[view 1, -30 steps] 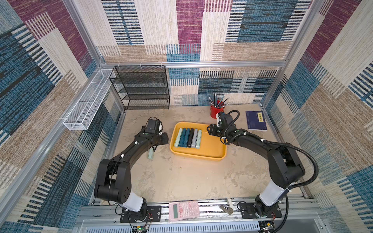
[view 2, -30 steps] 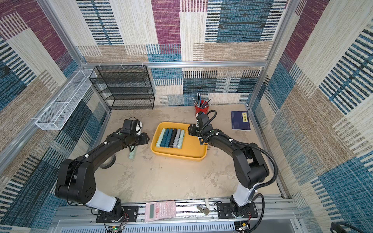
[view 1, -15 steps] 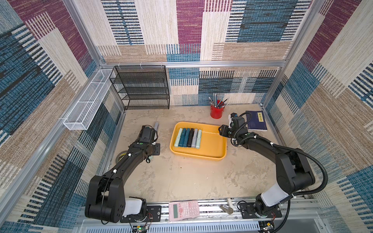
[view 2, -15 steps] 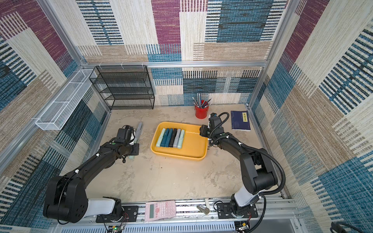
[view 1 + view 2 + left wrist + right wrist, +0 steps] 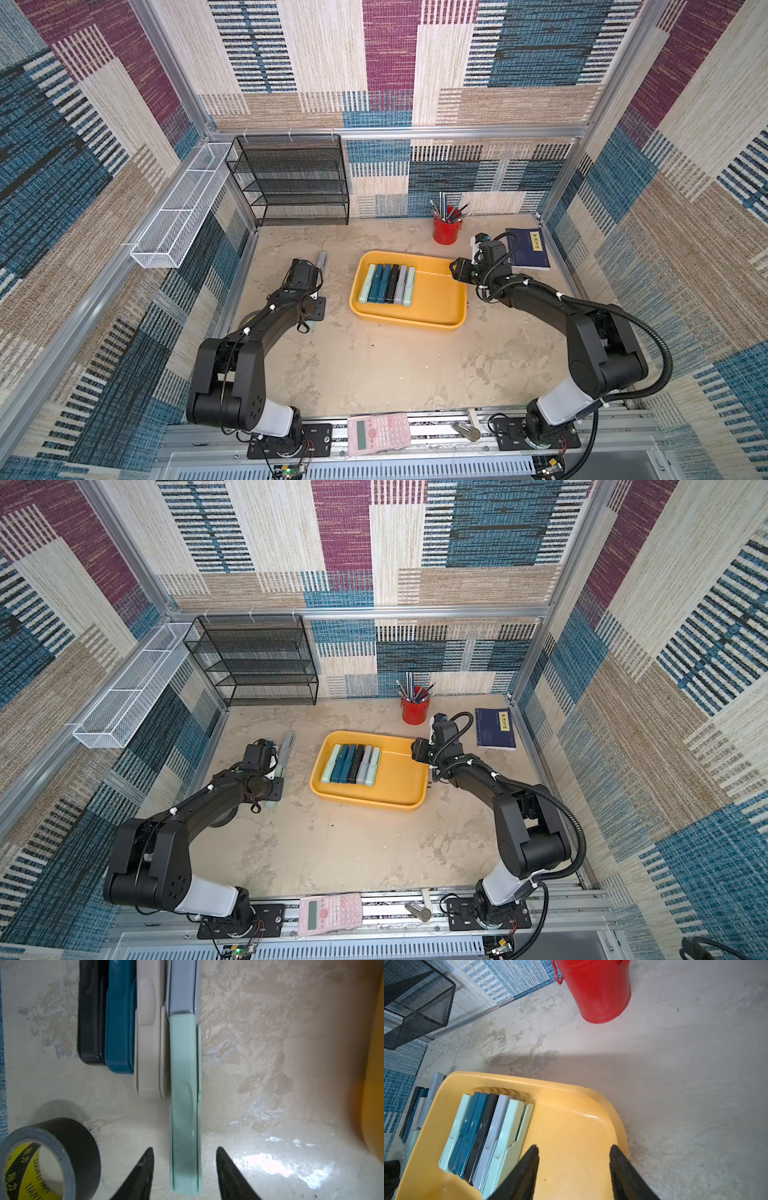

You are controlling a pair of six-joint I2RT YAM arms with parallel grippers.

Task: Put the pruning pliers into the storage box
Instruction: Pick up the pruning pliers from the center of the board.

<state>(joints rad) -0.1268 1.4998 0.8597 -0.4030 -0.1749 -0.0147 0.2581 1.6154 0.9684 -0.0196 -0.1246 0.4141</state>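
Note:
The yellow storage box lies mid-table. Several pruning pliers lie side by side in its left half. More pliers lie on the table left of the box: mint, whitish, teal, black and grey. My left gripper is open, its fingers either side of the mint one's near end without touching. My right gripper hangs open and empty over the box's right edge.
A black tape roll lies close beside the left gripper. A red pencil cup and a dark blue book stand at the back right. A black mesh rack and white wire basket are back left; a pink calculator lies on the front rail.
The left arm has drawn back from the box's left rim to over the loose pliers. The right gripper has pulled away from the box's middle toward its right edge.

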